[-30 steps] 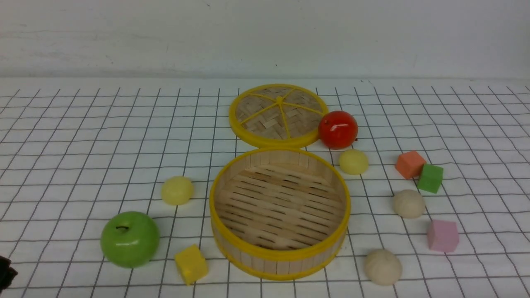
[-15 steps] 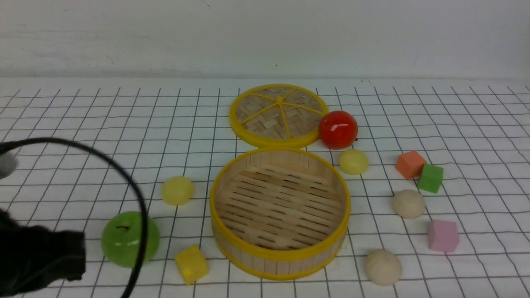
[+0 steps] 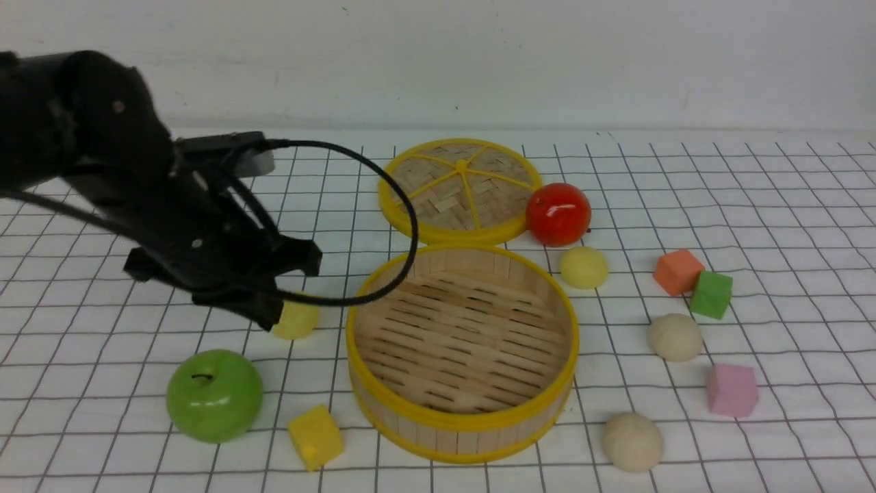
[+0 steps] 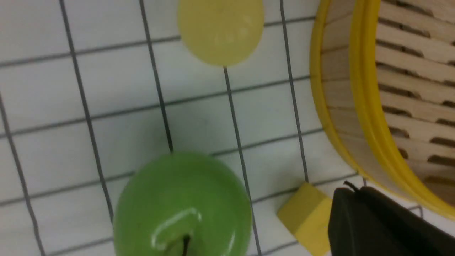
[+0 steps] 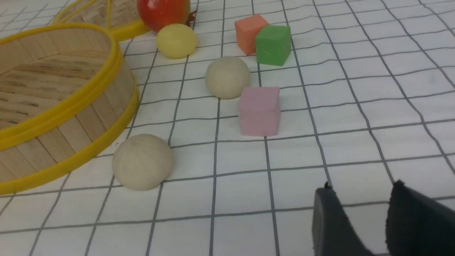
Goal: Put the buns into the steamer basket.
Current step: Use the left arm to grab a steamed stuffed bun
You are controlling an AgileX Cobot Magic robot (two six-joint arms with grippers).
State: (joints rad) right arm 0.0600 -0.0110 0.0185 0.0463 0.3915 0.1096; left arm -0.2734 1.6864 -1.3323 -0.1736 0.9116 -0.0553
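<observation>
A: Where is the round, deep bamboo steamer basket (image 3: 462, 420)?
B: In the middle of the white, black-gridded cloth (image 3: 102, 383), toward the front. Its wall is upright wooden strips, its rims are yellow top and bottom, and its floor is slatted.
A: And the black left gripper (image 3: 272, 313)?
B: It is left of the basket, fingers pressed together and holding nothing. From the front its tip overlaps the pale yellow matte round bun (image 3: 298, 322); I cannot tell whether they touch. The left wrist view shows that bun lying free on the cloth, with the glossy green apple (image 4: 181, 206) nearer the front.
A: The black right gripper (image 5: 362, 186)?
B: It shows only in its own wrist view, fingers spread, with only cloth between them.
A: The other buns?
B: All are outside the basket. The off-white, faintly ridged bun (image 3: 633, 441) lies by the front right wall, close but apart. The smoother off-white bun (image 3: 675, 337) sits further right, near the pink foam cube (image 3: 732, 390). The second pale yellow bun (image 3: 584, 267) lies just beside the back right rim — in front of the glossy red pomegranate (image 3: 558, 213).
</observation>
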